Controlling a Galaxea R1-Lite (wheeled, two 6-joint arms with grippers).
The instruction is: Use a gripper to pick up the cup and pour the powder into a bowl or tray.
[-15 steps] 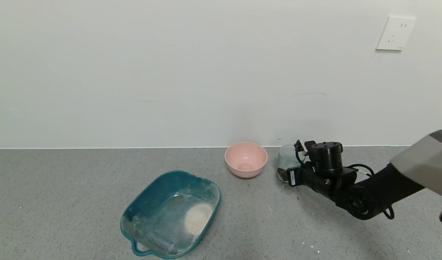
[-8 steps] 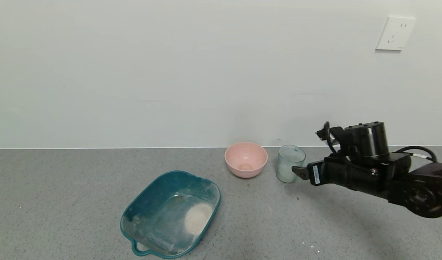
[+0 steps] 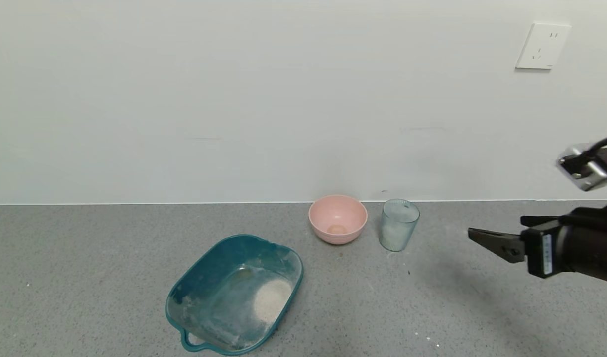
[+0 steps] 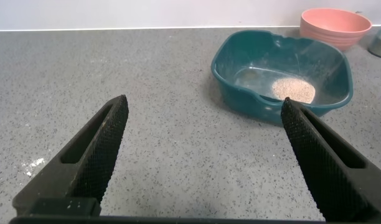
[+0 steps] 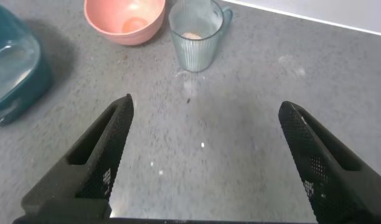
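Note:
The ribbed pale blue-green cup [image 3: 400, 224] stands upright on the counter, just right of the pink bowl, with some pale powder [image 3: 394, 233] at its bottom. It also shows in the right wrist view [image 5: 193, 40]. My right gripper [image 3: 494, 229] is open and empty, well to the right of the cup and above the counter; its fingers are wide apart in its wrist view [image 5: 206, 106]. The dark teal tray [image 3: 199, 277] lies front left with a heap of powder [image 3: 271, 300] inside. My left gripper [image 4: 204, 104] is open and empty, well above the counter, facing the tray [image 4: 240, 81].
A round pink bowl [image 3: 337, 218] stands between tray and cup, near the wall. White specks of spilled powder [image 3: 429, 339] lie on the grey counter at the front right. A wall socket [image 3: 542, 45] is at the upper right.
My right gripper, which was at the cup a second ago, has drawn back to the right and risen well up. The cup stays standing beside the pink bowl.

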